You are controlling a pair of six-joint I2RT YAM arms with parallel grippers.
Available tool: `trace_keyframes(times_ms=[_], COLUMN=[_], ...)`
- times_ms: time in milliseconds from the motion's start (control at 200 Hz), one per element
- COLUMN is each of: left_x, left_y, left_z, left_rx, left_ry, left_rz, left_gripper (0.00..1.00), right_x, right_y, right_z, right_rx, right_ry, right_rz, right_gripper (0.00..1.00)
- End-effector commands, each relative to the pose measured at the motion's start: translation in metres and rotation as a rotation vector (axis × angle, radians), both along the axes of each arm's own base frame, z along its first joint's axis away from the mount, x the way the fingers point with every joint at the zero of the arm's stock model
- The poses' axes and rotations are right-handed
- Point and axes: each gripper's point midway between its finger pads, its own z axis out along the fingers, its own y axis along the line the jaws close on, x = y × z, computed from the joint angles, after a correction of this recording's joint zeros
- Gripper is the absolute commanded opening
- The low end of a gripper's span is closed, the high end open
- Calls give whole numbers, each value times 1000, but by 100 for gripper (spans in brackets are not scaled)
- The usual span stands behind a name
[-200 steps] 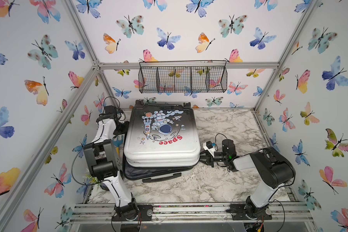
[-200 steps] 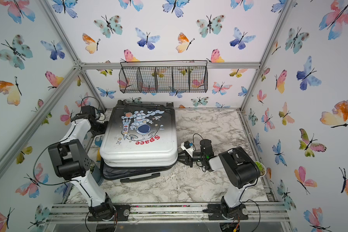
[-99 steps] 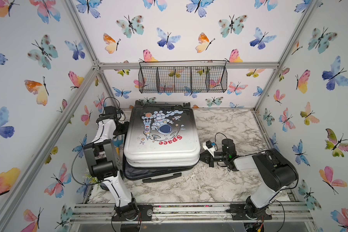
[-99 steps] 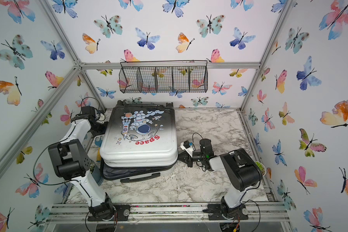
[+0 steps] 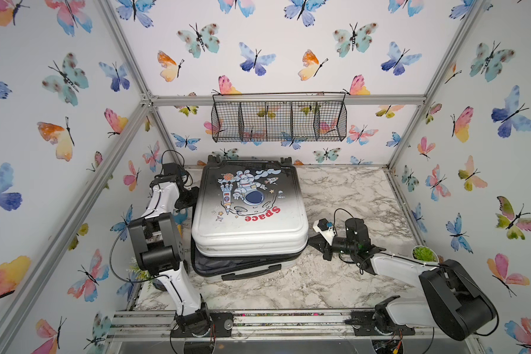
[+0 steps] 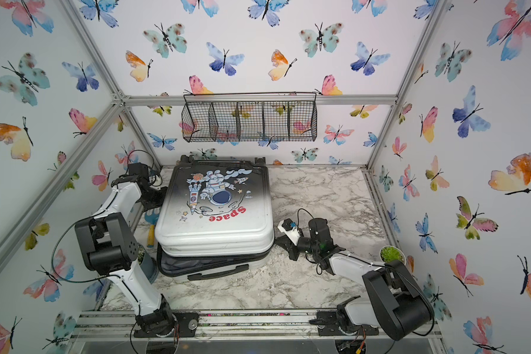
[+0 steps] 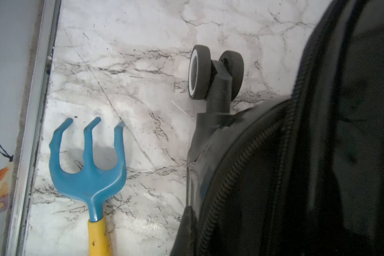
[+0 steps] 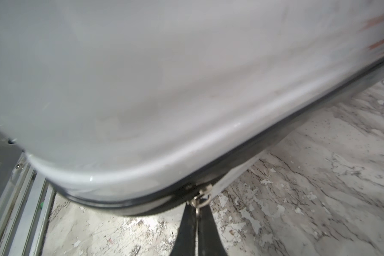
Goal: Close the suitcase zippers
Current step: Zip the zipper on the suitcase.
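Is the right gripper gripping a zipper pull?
Yes, the right gripper is shut on the metal zipper pull at the suitcase rim.

You've got the suitcase (image 5: 249, 214) lying flat on the table (image 5: 350, 190), left of centre, wheels (image 7: 215, 73) toward the back wall, below the wire basket (image 5: 279, 121). A hand fork (image 7: 87, 168) lies left of it (a potted plant (image 5: 423, 253) sits far right).

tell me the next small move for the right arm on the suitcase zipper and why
Probably a short, steady drag of the zipper pull along the zipper track, round the corner toward the front edge. The right gripper is shut on the pull at the suitcase corner, and in both top views the front gapes, grey lining showing.
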Motion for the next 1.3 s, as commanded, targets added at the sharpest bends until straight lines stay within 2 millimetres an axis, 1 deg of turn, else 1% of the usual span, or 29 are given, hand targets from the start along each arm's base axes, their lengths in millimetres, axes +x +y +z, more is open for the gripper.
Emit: trace_keyframes(times_ms=[0,30,75,130,165,205,295,370,440,526,646,726,816,856,881,931,1011,1116,1201,1241,1246,1296], left_x=[7,5,2,1,1,1,0,-4,-7,-9,-9,-10,-11,-12,-11,-10,-11,-19,-30,-36,-36,-41], left_y=[23,23,31,40,42,43,40,40,42,44,46,48,48,48,47,45,45,54,62,65,65,63], left_z=[34,32,33,38,43,48,54,54,52,48,45,44,43,41,40,39,40,46,53,59,60,67], left_rx=[-4,-9,13,38,42,33,8,6,-7,-16,-39,-44,-54,-60,-69,-78,-67,-20,6,21,22,14], left_ry=[-47,-19,-6,-33,-55,-68,-75,-76,-80,-81,-88,-96,-100,-101,-103,-107,-105,-104,-110,-129,-132,-166], left_rz=[237,262,317,380,409,430,451,471,497,528,572,603,634,643,640,635,627,628,656,675,676,690], left_gripper=[0,0,0,0,0,0,0,0,0,0,0,0,0,0,0,0,0,0,0,0,0,0], right_x=[-22,-25,-31,-38,-44,-50,-55,-61,-71,-88,-117,-125,-133,-135,-134,-121,-105,-85,-69,-57,-52,-36], right_y=[7,6,5,4,4,4,5,8,10,18,30,34,37,39,39,39,41,38,27,20,18,8], right_z=[8,12,18,24,23,21,31,39,42,46,40,43,50,50,50,49,56,65,65,68,69,72], right_rx=[-23,-18,-11,-19,-53,-93,-95,-100,-110,-96,-131,-135,-111,-117,-121,-138,-138,-143,-180,-183,-184,-204], right_ry=[-16,-21,-30,-45,-53,-64,-107,-99,-80,-76,-105,-113,-132,-131,-120,-129,-147,-128,-121,-118,-117,-102], right_rz=[32,28,30,43,60,83,85,118,157,196,251,280,306,315,300,232,159,112,74,38,25,-14], right_gripper=[3,4,3,3,3,3,3,3,3,3,3,3,3,3,3,3,3,4,3,3,3,4])
